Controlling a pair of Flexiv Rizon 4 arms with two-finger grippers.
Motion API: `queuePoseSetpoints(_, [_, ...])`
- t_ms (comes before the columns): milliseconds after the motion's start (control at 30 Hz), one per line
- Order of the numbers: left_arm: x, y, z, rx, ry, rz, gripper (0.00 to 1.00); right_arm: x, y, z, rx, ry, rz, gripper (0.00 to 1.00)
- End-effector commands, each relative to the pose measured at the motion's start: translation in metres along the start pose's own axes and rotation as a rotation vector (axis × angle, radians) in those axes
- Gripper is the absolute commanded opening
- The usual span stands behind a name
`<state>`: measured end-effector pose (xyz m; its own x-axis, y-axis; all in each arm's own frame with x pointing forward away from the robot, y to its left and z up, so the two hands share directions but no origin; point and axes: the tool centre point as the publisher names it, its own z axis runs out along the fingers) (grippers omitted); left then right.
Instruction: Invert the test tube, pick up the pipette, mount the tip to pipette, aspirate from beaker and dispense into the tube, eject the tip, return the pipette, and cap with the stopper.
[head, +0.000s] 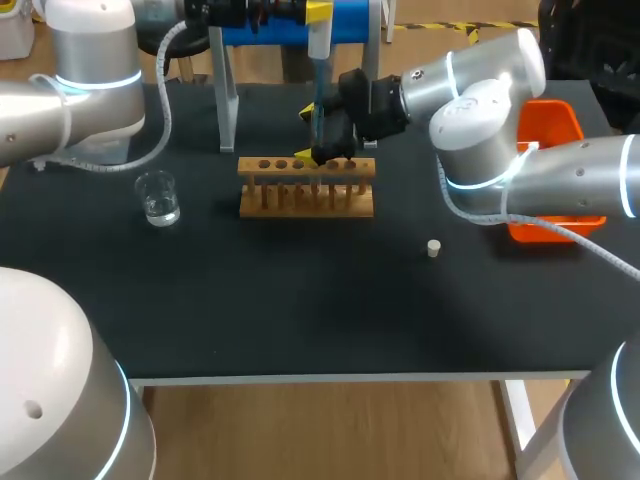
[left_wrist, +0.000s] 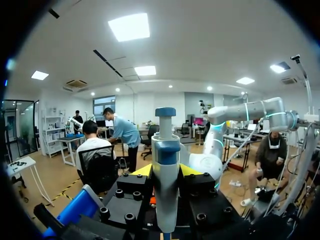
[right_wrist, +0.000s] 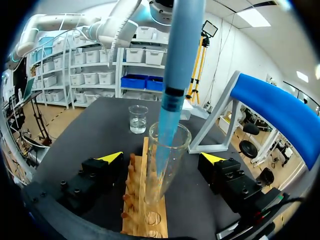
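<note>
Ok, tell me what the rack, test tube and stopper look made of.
The rack: unfinished-looking wood, pale brown and matte. The test tube: clear glass or plastic, see-through with a shiny rim. The stopper: matte off-white, perhaps rubber or cork; too small to tell.

The light wooden test-tube rack (head: 306, 187) stood toward the back middle of the black table (head: 300, 310). A clear glass test tube (right_wrist: 167, 160) stood upright in the rack, between the parted fingers of the right gripper (right_wrist: 162, 157) and apart from both. The blue-and-white plastic pipette (head: 318, 60) hung above, clamped in the left gripper (left_wrist: 166, 172), with its slender blue tip (right_wrist: 163, 145) down inside the tube. The small clear glass beaker (head: 158, 197) sat left of the rack. The little pale stopper (head: 433, 248) sat right of it, nearer the front. The orange plastic bin (head: 570, 125) lay at the right edge, and the blue-topped metal stand (head: 228, 100) stood behind the rack.
</note>
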<state>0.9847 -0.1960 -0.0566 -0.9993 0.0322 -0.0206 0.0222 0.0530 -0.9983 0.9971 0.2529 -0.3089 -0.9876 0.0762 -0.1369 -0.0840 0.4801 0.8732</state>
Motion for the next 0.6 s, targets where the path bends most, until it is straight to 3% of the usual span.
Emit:
queuePoseSetpoints(33, [0.003, -0.005, 0.0, -0.007, -0.007, 0.001, 0.0, 0.0, 0.0, -0.001, 0.003, 0.001, 0.0, 1.0])
queuePoseSetpoints(600, [0.009, -0.022, 0.005, -0.024, -0.021, 0.028, 0.0, 0.0, 0.0, -0.001, 0.003, 0.001, 0.0, 1.0])
